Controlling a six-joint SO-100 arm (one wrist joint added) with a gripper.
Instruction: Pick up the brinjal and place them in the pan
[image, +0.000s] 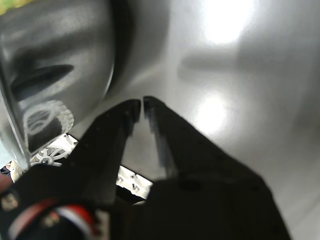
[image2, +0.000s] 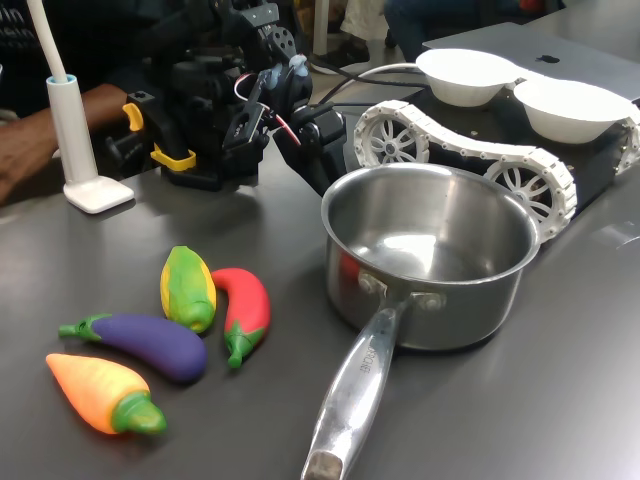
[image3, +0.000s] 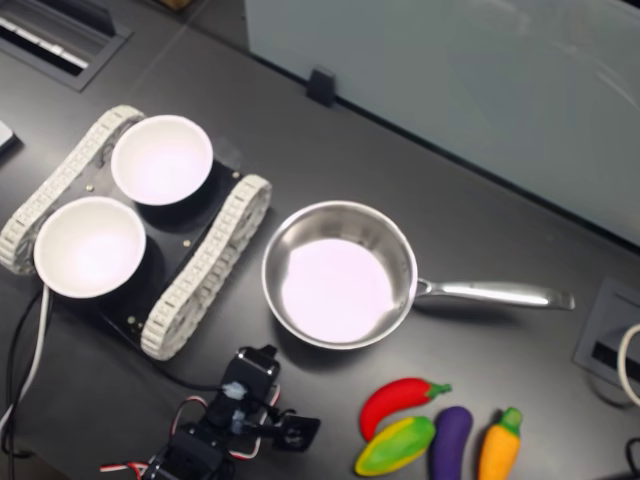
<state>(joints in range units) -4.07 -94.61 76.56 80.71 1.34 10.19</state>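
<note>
Brinjal lying on table, at pan's eight o'clock in first exterior view. Judged light, stiff, glossy — slippery; best pinched mid-body. Gripper near-closed, empty — beside pan.

The pan is polished stainless steel, mirror-bright inside, its handle smooth metal. The brinjal looks like glossy purple plastic with a matt green cap. At the pan's one o'clock in the first exterior view, two white bowls look matt. The table is smooth dark grey with a soft sheen.
</note>
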